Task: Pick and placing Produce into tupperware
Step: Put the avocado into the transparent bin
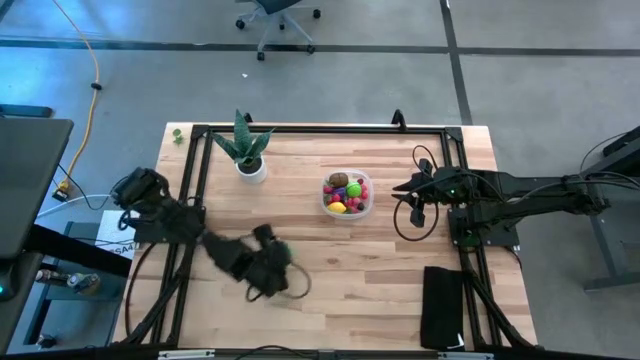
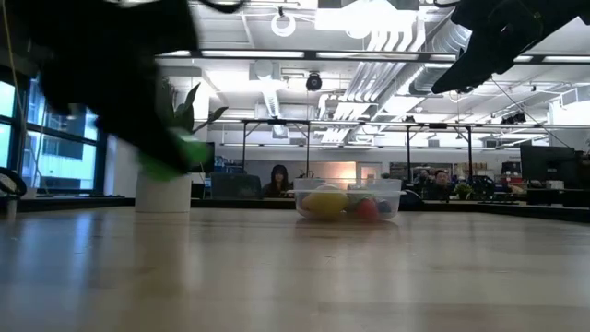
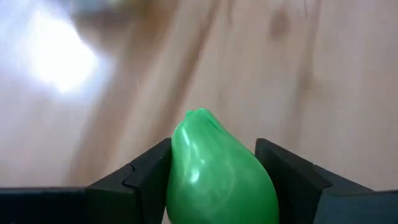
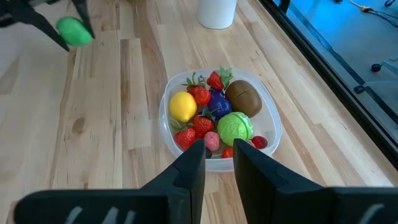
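Gripped between the left claw's [image 3: 214, 186] two fingers, a green fruit [image 3: 221, 171] rides above bare wood, carry step underway I'd say, with the tub [image 1: 347, 194] well off ahead beside the right claw [image 1: 416, 196], nearly closed and empty, so next comes a swing over and release.

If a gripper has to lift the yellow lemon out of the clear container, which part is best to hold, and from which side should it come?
Probably from straight above. The yellow lemon lies against the rim of the clear container, on top of the pile, so its upper half is bare. The wall and the strawberries block any level approach. Close the fingers across its narrow middle, not its pointed ends.
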